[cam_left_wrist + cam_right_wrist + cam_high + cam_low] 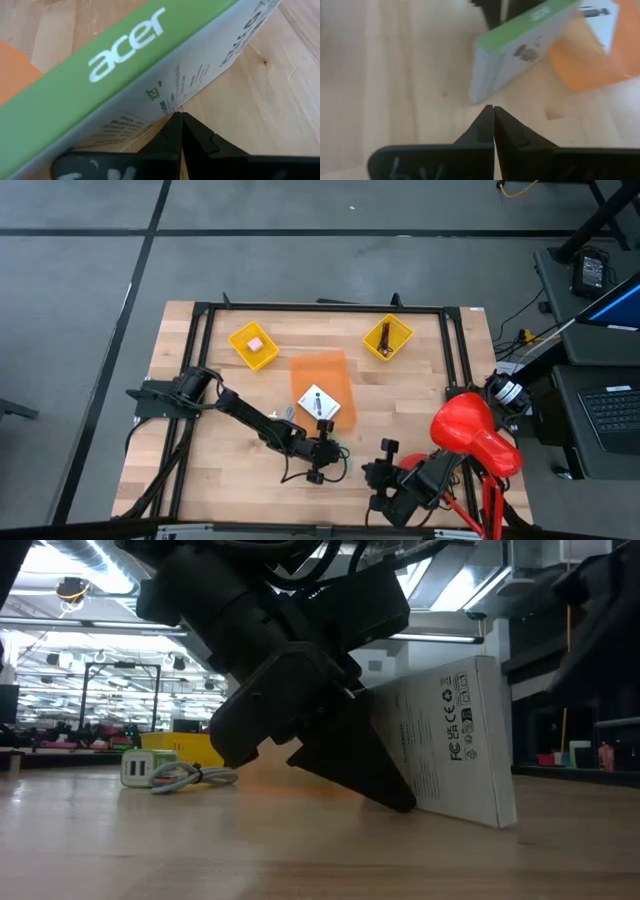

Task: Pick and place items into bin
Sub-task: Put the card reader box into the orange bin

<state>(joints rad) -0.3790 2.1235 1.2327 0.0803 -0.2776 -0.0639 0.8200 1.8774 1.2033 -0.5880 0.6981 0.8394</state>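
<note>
Looks like mid-pick on the white cardboard box w/ green acer side [125, 65], tipped up on one edge at lower centre of high view, just below the orange sheet [318, 370]. Left gripper [177, 120] pinched together, nothing between, tips against the box's bottom edge. Right gripper [493, 109] also pinched, empty, close by. Next prob: spread left fingers, clamp box, haul to a yellow plastic bin [240, 335] up top.

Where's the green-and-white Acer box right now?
The Acer box stands tilted on the wooden table, front centre, right against the left gripper, just nearer than the orange sheet.
</note>
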